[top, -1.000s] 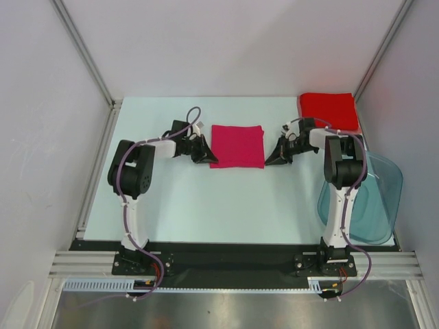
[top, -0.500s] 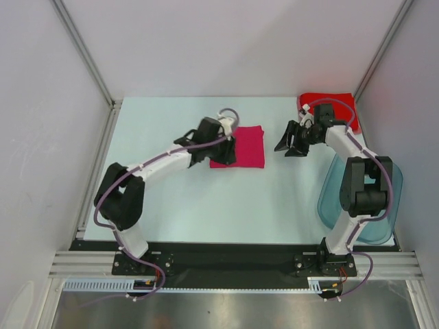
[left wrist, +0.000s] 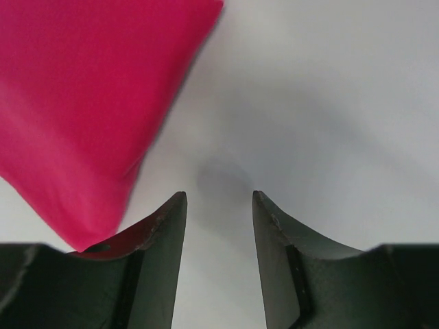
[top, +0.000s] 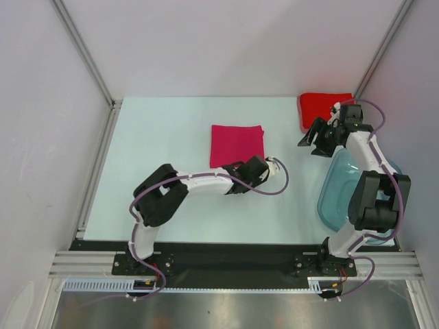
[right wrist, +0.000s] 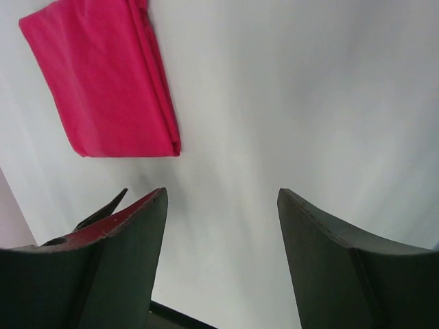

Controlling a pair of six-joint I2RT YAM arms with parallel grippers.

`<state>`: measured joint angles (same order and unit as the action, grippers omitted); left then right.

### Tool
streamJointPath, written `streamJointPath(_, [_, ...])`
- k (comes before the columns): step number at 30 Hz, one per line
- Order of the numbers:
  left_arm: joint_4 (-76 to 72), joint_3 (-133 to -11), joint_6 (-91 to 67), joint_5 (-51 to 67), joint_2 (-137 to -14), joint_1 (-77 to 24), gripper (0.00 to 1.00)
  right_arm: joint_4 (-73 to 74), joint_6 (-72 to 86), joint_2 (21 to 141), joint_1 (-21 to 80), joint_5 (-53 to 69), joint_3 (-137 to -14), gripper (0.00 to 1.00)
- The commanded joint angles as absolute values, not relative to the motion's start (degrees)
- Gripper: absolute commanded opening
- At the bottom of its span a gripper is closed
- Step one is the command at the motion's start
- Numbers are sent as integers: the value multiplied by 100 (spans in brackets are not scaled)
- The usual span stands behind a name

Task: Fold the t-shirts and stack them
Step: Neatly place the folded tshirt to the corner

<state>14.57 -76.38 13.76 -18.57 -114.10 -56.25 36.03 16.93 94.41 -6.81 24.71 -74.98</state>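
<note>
A magenta-pink t-shirt (top: 236, 144) lies folded into a flat rectangle in the middle of the table. It also shows in the left wrist view (left wrist: 82, 103) and, further off, in the right wrist view (right wrist: 103, 82). A red t-shirt (top: 324, 106) lies folded at the back right corner. My left gripper (top: 255, 168) (left wrist: 219, 199) hovers by the pink shirt's front right corner, open, with only bare table between its fingers. My right gripper (top: 314, 140) (right wrist: 219, 199) stands wide open and empty just in front of the red shirt's left side.
A translucent blue-grey tub (top: 337, 195) sits at the right edge of the table, under my right arm. The left arm's forearm stretches across the table in front of the pink shirt. Grey walls and metal posts close in the table's sides and back.
Both grippers have opened. My left arm has swung from the pink shirt's left side round to its front right corner. My right gripper has pulled back from the pink shirt toward the red one.
</note>
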Motion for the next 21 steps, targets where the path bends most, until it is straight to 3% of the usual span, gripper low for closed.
streamJointPath(1, [1038, -8207, 2231, -2504, -11863, -5783, 49, 3525, 1670, 9237, -791, 2540, -7304, 71])
streamJointPath(14, [1345, -9017, 2979, -2400, -12937, -5801, 36, 3006, 1907, 9044, -914, 2909, -6742, 69])
streamJointPath(21, [1582, -9333, 2988, -2119, -13218, -5687, 25, 2734, 2100, 9097, -914, 3050, -6522, 68])
